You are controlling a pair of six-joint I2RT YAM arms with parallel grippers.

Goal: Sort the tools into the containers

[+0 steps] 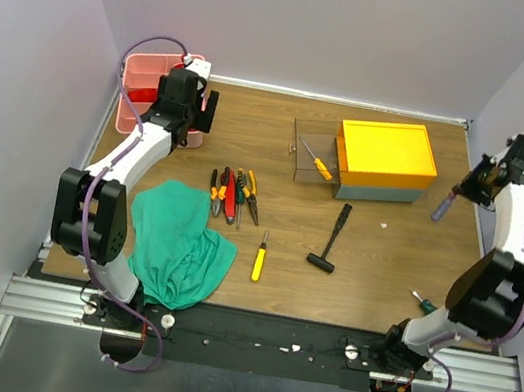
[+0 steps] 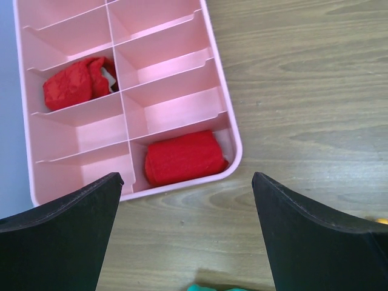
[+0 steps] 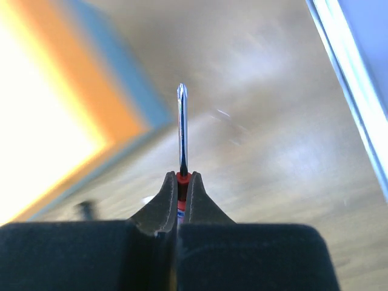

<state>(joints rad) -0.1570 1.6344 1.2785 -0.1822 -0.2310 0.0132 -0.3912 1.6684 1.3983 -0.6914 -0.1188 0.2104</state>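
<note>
The pink tray (image 1: 135,108) stands at the far left; in the left wrist view (image 2: 224,91) two of its compartments hold red pieces (image 2: 182,156). My left gripper (image 1: 190,131) hangs open and empty over the table just off the tray's near corner (image 2: 188,242). My right gripper (image 1: 464,186) is shut on a screwdriver (image 1: 441,205) with a bluish handle, its shaft (image 3: 182,127) sticking out past the gripper (image 3: 180,179), right of the yellow-topped toolbox (image 1: 386,152). Several pliers (image 1: 232,193), a yellow screwdriver (image 1: 259,259) and a black hammer (image 1: 332,237) lie mid-table.
The toolbox's clear drawer (image 1: 305,168) stands open with a yellow-handled screwdriver (image 1: 319,165) in it. A green cloth (image 1: 178,242) lies front left. A green-handled screwdriver (image 1: 423,304) lies by the right arm. Walls close in both sides.
</note>
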